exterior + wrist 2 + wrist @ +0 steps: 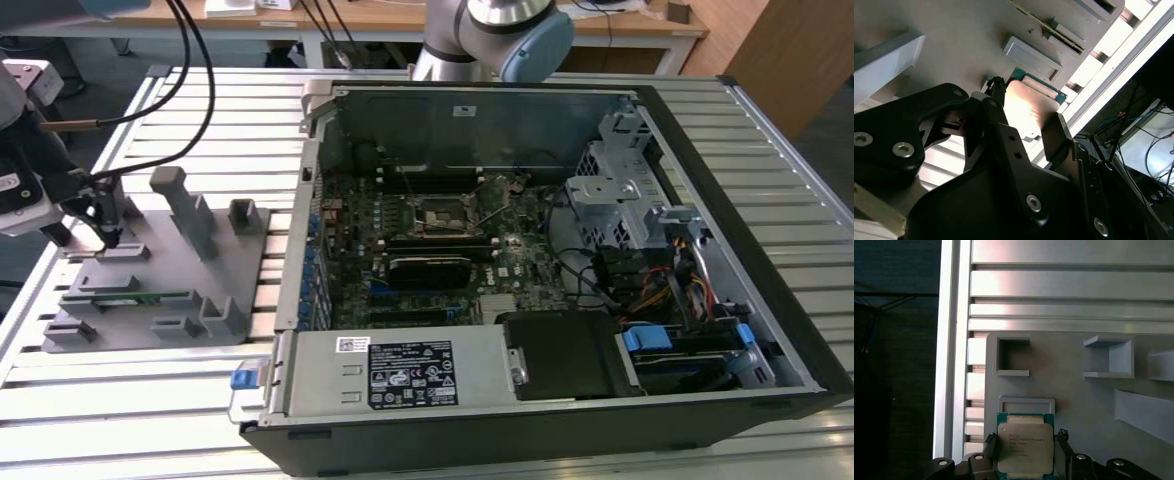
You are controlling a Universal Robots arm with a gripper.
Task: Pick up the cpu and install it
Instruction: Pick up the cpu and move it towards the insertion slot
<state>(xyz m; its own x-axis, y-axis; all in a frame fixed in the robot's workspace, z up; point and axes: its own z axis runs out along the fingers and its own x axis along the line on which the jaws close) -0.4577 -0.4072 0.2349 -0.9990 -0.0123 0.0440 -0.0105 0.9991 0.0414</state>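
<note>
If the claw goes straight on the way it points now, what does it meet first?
The cpu, which sits within the claw; just behind it lies the grey tray. Whether the cpu rests on the tray or hangs above it is unclear.

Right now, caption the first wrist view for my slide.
The hand grips the cpu by opposite edges above a pocket of the grey parts tray.

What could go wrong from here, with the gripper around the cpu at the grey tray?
1. The gripper straddles the cpu by two opposite edges alone, so it may tilt or slip when carried.
2. The socket lies deep in the computer case among raised parts and cables; the arm might catch there or seat the chip askew.
</note>
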